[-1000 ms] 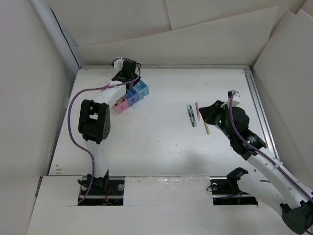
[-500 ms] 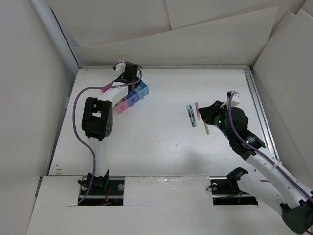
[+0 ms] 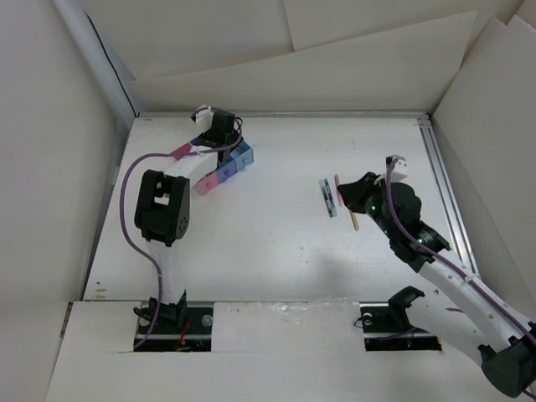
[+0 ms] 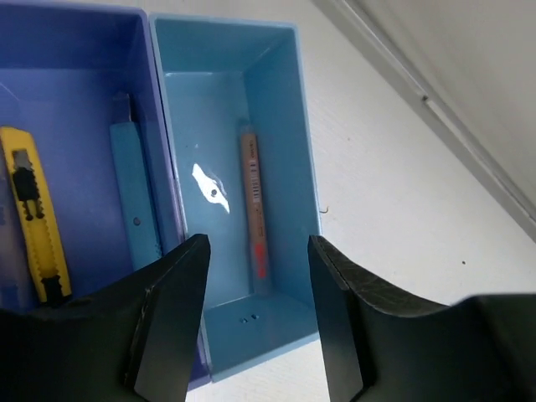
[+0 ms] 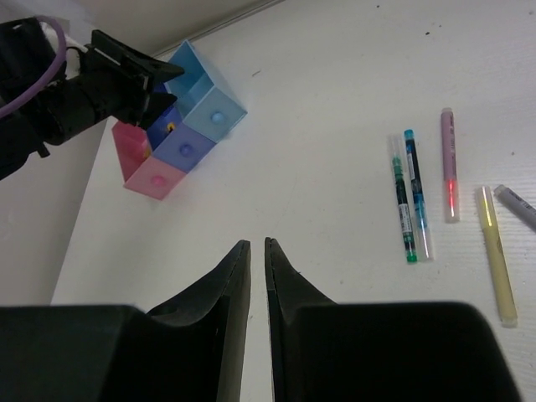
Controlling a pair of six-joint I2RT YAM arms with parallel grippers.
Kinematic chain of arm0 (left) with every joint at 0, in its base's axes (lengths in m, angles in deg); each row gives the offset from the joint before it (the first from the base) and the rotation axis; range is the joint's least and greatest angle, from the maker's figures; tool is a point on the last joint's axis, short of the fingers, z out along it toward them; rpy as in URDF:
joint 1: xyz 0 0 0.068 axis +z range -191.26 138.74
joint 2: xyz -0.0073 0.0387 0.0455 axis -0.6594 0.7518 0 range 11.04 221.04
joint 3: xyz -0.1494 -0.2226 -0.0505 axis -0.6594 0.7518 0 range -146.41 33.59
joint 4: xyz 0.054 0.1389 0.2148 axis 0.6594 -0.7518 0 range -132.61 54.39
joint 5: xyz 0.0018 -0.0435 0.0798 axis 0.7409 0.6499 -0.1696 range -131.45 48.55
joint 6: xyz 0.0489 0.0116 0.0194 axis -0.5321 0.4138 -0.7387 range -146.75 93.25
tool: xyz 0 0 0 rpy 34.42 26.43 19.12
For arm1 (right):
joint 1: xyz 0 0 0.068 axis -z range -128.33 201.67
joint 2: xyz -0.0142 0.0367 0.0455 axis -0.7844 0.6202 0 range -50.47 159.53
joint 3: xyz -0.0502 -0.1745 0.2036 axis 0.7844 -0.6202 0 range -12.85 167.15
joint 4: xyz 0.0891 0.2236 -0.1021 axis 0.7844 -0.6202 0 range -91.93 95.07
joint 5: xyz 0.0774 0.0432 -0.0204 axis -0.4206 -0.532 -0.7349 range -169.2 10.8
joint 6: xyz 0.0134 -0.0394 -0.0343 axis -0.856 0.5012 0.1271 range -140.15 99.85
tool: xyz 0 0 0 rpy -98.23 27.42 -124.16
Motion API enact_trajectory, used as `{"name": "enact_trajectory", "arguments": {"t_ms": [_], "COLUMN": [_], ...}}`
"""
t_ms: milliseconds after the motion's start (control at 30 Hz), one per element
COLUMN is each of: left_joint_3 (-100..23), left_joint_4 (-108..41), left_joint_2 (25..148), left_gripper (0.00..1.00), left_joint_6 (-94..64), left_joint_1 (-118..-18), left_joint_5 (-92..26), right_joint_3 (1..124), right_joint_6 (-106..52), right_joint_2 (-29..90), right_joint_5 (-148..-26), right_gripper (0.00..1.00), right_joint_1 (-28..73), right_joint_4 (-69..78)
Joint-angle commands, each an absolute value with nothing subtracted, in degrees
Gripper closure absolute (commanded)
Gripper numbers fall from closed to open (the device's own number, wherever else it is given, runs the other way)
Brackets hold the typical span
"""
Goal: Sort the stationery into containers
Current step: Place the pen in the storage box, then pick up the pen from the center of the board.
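Pencil (image 4: 254, 205) lies in the light blue bin (image 4: 280, 126) below the left fingers (image 4: 191, 255), apart and empty; right fingers (image 5: 239, 261) nearly together.

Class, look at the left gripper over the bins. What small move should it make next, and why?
Probably lift the left gripper straight up, clear of the light blue bin. Its jaws stand open and empty, and an orange pen lies flat inside that bin, so the drop looks done. More pens wait on the table near the right gripper.
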State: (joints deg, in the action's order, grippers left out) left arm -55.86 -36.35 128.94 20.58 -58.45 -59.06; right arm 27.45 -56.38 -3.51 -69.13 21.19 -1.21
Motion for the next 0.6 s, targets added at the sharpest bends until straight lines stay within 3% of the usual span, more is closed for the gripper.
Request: {"name": "enact_trajectory", "arguments": {"t_ms": [0, 100, 167, 233, 267, 433, 567], "left_joint_3": [-49.8, -46.6, -44.3, -42.2, -41.7, -40.6, -46.9], "left_joint_4": [-29.7, -26.0, -25.5, -24.8, -24.8, -24.8, -29.1], "left_joint_2": [117.2, 112.5, 109.8, 109.8, 110.4, 115.8, 125.0], "left_gripper": [0.54, 0.65, 0.79, 0.88, 0.90, 0.90, 0.85], "left_joint_6": [17.2, 12.8, 11.1, 11.1, 11.1, 11.7, 13.7], "left_joint_1": [-60.1, -63.6, -69.0, -75.2, -77.5, -88.5, -92.0], "left_joint_5": [-63.4, -66.8, -68.2, -68.2, -69.2, -69.1, -65.9], "right_joint_3": [27.5, 27.0, 27.0, 26.4, 25.9, 25.4, 25.4], "right_joint_6": [-56.3, -56.8, -57.3, -57.3, -57.8, -57.9, -58.4], "right_joint_2": [-3.5, -3.5, -3.5, -4.1, -4.2, -5.7, -5.7], "right_joint_5": [-68.6, -67.2, -65.5, -64.3, -62.5, -60.6, -58.5], "right_gripper": [0.82, 0.82, 0.88, 1.00, 1.00, 1.00, 0.90], "right_joint_1": [20.6, 20.6, 20.1, 20.1, 20.1, 20.1, 20.1], "right_joint_4": [2.6, 2.6, 2.6, 2.6, 2.6, 2.6, 2.1]}}
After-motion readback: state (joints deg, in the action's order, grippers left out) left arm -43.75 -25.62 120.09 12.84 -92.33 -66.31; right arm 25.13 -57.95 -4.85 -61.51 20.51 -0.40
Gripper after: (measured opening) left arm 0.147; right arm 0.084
